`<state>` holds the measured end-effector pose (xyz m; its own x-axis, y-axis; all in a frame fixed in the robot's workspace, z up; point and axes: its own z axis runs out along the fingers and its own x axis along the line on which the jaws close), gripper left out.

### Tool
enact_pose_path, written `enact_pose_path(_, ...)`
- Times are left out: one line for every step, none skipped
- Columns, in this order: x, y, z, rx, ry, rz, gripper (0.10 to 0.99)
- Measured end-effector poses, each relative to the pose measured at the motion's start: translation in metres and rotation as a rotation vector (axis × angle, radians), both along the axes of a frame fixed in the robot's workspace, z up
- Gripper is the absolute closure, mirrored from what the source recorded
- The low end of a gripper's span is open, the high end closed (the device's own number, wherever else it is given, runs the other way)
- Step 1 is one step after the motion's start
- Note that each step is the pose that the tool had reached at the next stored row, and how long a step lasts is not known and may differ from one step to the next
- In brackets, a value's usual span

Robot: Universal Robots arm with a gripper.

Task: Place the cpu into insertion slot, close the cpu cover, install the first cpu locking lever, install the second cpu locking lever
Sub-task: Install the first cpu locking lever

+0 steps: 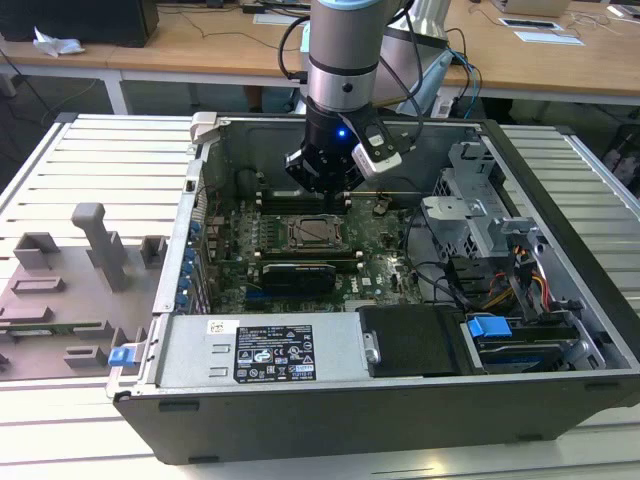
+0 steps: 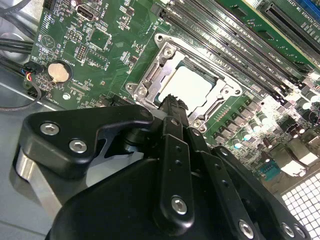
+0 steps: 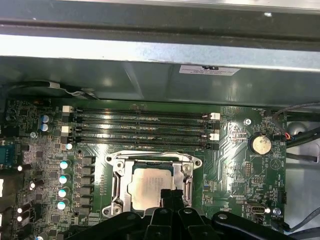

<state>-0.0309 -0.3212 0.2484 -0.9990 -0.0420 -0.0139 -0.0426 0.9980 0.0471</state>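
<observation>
The cpu (image 3: 147, 182) lies flat in the insertion slot (image 3: 197, 162) on the green motherboard, silver-grey top up; it is also seen as the cpu (image 2: 192, 85) and the cpu (image 1: 308, 233). The silvery cpu cover (image 3: 118, 180) lies down around the chip as a frame, the same cover (image 2: 155, 70) showing its window edge. My gripper (image 2: 172, 102) hangs just above the socket's edge, fingers shut together with nothing between them. From outside, the gripper (image 1: 337, 198) sits slightly behind the socket, toward the exterior view's right.
Long black memory slots (image 3: 140, 127) run beside the socket. A black expansion card (image 1: 297, 275) stands in front of it. A coin battery (image 3: 260, 144), the drive cage (image 1: 480, 215) with cables and the case walls (image 1: 300, 135) close in. Grey fixtures (image 1: 90, 250) stand outside the case.
</observation>
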Motion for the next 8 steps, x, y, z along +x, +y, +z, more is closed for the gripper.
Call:
enact_pose_path(0.0,0.0,0.0,0.0,0.0,0.0,0.98)
enact_pose_path(0.0,0.0,0.0,0.0,0.0,0.0,0.98)
enact_pose_path(0.0,0.0,0.0001,0.0,0.0,0.0,0.98)
enact_pose_path(0.0,0.0,0.0001,0.0,0.0,0.0,0.98)
enact_pose_path(0.0,0.0,0.0001,0.0,0.0,0.0,0.98)
enact_pose_path(0.0,0.0,0.0001,0.0,0.0,0.0,0.98)
enact_pose_path(0.0,0.0,0.0001,0.0,0.0,0.0,0.98)
enact_pose_path(0.0,0.0,0.0001,0.0,0.0001,0.0,0.98)
